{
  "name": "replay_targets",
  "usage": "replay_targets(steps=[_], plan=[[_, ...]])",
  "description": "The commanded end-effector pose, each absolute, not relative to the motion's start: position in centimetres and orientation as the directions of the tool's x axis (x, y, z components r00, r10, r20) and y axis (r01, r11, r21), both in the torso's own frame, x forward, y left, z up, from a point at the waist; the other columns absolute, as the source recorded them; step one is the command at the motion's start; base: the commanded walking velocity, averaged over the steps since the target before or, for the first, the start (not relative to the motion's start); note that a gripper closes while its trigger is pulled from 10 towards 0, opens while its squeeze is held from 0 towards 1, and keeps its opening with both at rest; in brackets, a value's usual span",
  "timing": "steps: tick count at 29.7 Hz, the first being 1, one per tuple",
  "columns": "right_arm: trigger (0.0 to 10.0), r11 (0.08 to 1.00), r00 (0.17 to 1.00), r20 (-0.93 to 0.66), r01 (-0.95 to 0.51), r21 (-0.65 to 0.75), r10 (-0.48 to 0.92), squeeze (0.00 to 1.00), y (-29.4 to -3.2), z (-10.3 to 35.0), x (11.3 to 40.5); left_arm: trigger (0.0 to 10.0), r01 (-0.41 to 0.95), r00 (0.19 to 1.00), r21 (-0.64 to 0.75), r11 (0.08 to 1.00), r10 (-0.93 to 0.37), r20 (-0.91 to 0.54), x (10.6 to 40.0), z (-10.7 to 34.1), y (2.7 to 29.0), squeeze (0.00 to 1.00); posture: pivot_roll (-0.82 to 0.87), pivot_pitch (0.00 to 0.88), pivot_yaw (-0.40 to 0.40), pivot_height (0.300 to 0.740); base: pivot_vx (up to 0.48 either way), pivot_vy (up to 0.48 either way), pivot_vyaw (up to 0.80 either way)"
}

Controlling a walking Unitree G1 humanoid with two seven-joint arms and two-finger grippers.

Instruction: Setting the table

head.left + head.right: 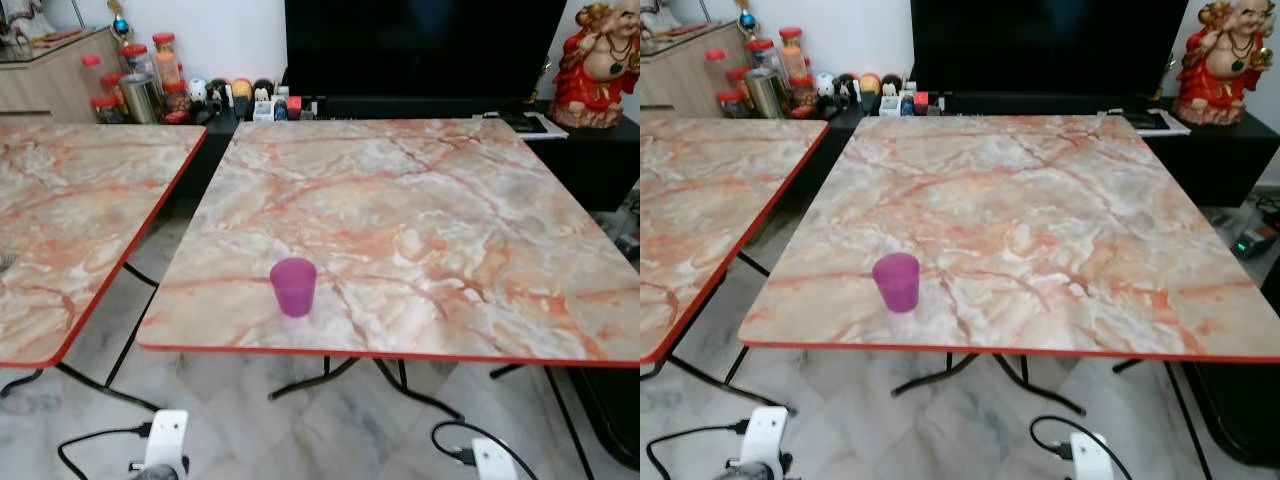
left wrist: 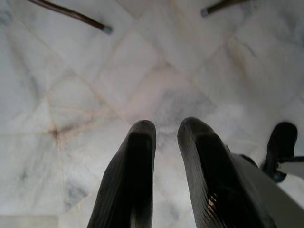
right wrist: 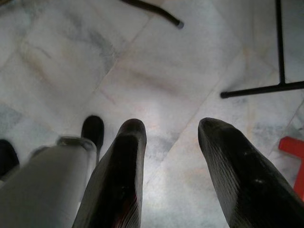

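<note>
A purple cup (image 1: 293, 286) stands upright on the marble-patterned counter (image 1: 430, 230), low and left of centre in the head view, close to the red near edge; nothing else is laid on that top; a second counter (image 1: 70, 220) of the same pattern fills the left side of the frame, and jars (image 1: 140, 80), small ornaments and a red figurine (image 1: 600, 65) line the back wall across the top. Both arms hang low at the bottom edge; the left tool (image 2: 166, 142) points at the tiled floor (image 2: 95, 95) with its fingers narrowly parted and holding nothing; the right tool (image 3: 173, 142) also faces the floor, fingers spread wider, empty. The setting looks barely begun. The main risk, as I judge it, is the cup's place so near the edge; an arm rising from below could clip the rim of the counter or knock the light cup over or off; the robot's cables (image 1: 95, 440) trailing at the bottom could snag a counter leg.
</note>
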State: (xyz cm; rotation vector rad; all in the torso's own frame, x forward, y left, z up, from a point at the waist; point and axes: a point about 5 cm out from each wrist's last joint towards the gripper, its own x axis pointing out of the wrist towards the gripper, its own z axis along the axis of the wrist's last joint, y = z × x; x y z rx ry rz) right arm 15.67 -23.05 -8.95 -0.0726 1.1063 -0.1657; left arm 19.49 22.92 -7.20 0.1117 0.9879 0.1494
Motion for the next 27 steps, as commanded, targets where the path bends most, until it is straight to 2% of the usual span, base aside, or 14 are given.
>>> replay_targets(steps=[1, 7, 20, 27], plan=[[10.0, 0.986, 0.439, -0.883, 0.097, -0.135, -0.165, 0.00, -23.0, -8.9, 15.8, 10.0, -0.062, 0.541, 0.181, 0.982, 0.185, -0.821, 19.6, -7.1, 23.2, 0.00, 0.01, 0.000, -0.026, 0.740, 0.000, -0.390, 0.00], [10.0, 0.986, 0.436, -0.884, 0.095, -0.140, -0.167, 0.00, -23.3, -8.9, 15.6, 10.0, -0.063, 0.541, 0.181, 0.981, 0.186, -0.821, 19.6, -7.1, 23.2, 0.00, 0.01, 0.000, -0.029, 0.740, 0.000, -0.387, 0.00], [10.0, 0.987, 0.437, -0.885, 0.091, -0.132, -0.159, 0.00, -22.4, -9.1, 15.7, 10.0, -0.075, 0.547, 0.182, 0.980, 0.194, -0.814, 19.6, -7.1, 23.1, 0.00, 0.01, 0.000, -0.037, 0.740, 0.000, 0.000, 0.00], [10.0, 0.987, 0.439, -0.885, 0.091, -0.130, -0.157, 0.00, -22.1, -9.1, 15.8, 10.0, -0.136, 0.589, 0.210, 0.968, 0.249, -0.769, 19.9, -6.8, 23.3, 0.00, 0.01, 0.000, -0.042, 0.740, 0.000, 0.000, 0.00]])
